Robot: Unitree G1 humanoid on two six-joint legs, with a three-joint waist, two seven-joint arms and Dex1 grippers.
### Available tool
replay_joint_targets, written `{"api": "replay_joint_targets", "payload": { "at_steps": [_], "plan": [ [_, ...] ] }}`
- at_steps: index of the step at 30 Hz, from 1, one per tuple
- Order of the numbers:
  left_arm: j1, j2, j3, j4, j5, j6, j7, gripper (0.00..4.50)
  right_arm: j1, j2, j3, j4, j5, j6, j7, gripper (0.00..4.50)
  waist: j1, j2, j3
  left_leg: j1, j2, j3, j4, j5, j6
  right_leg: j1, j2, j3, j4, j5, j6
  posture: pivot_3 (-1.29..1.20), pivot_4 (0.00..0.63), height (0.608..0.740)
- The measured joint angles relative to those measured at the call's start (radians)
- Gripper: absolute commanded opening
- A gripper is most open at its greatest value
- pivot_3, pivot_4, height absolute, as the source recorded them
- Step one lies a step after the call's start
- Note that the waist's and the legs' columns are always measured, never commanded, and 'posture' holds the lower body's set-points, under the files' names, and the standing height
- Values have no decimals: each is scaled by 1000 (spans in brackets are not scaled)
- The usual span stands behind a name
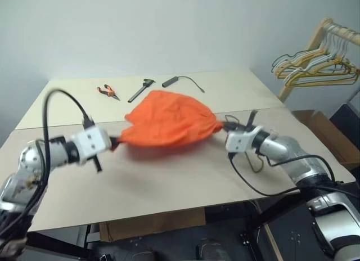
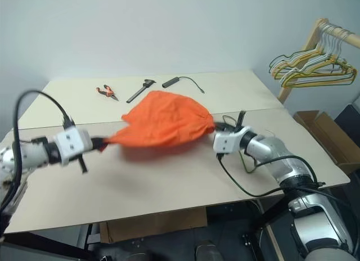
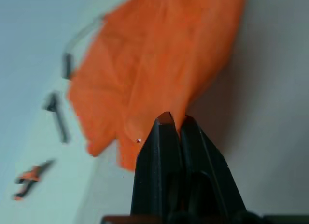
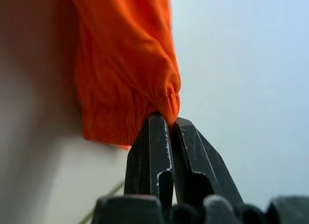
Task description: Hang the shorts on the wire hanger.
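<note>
While pinched at both ends, the shorts (image 1: 167, 121) hang bright orange.

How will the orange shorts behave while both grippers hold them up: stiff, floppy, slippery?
Likely floppy: the shorts sag and bunch between the left gripper and right gripper. Probably light, since small pinches carry them. The thin fabric might slip from such narrow grips.

- The shorts (image 1: 169, 123), stretched between the left gripper (image 1: 114, 143) and right gripper (image 1: 224, 126), blocked the table (image 1: 169, 188) centre
- Behind them lay pliers (image 1: 107, 92), a black tool (image 1: 140, 90) and a cabled probe (image 1: 171, 81)
- The near tabletop stood bare
- Bunched hangers (image 1: 315, 67) crowded the right rack
</note>
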Motion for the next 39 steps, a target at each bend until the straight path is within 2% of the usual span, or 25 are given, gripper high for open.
{"api": "replay_joint_targets", "payload": {
  "at_steps": [3,8,16,20,25,29,30,31,36,39],
  "plan": [
    [83,39,-12,-58,16,6,-56,28,27,-52,47,5,-34,-87,47,0,7,0,1,5,1,1,0,0,0,5,0,0,0,-2,-1,12,0,740],
    [224,141,0,-211,-20,89,-178,28,84,-169,53,-85,58,-184,215,0,13,0,0,0,1,-1,0,-3,5,-2,0,4,0,-2,0,2,0,740],
    [298,187,19,-278,-50,158,-271,28,87,-186,53,-99,121,-276,317,0,18,0,1,2,2,1,0,-4,6,-1,0,5,1,-2,0,2,0,740],
    [301,209,20,-285,-49,170,-303,884,93,-191,53,-105,163,-282,378,1115,27,0,1,2,2,2,-1,-4,6,-1,0,6,1,-2,0,1,0,740],
    [301,209,20,-265,-28,159,-314,2456,139,-260,43,-143,261,-218,502,2850,37,0,1,2,2,4,0,-4,6,-1,0,5,0,-2,0,-3,0,740],
    [271,201,58,-246,-82,184,-340,3764,179,-296,-46,-215,469,26,602,4244,38,0,1,2,3,3,0,-4,6,-1,0,6,1,-2,0,-4,0,740],
    [230,178,73,-246,-119,204,-336,4090,177,-294,-92,-227,508,125,595,4500,39,0,1,2,3,3,0,-4,6,0,-1,6,1,-2,-1,-11,0,740],
    [186,146,86,-246,-151,225,-321,4421,167,-279,-130,-230,531,222,581,4500,40,0,0,3,3,3,0,-4,6,0,-1,6,1,-2,-1,-11,0,740],
    [30,-11,77,-249,-285,346,-245,4421,82,-160,-228,-223,642,764,556,4500,38,-2,-1,1,2,2,0,-4,6,-1,1,6,1,-1,0,-40,0,740],
    [-1,-49,28,-250,-301,363,-235,4421,9,-67,-233,-180,684,1061,525,4500,28,-1,-1,-1,2,2,0,-4,6,-3,1,6,1,-1,0,-53,0,740]
  ]
}}
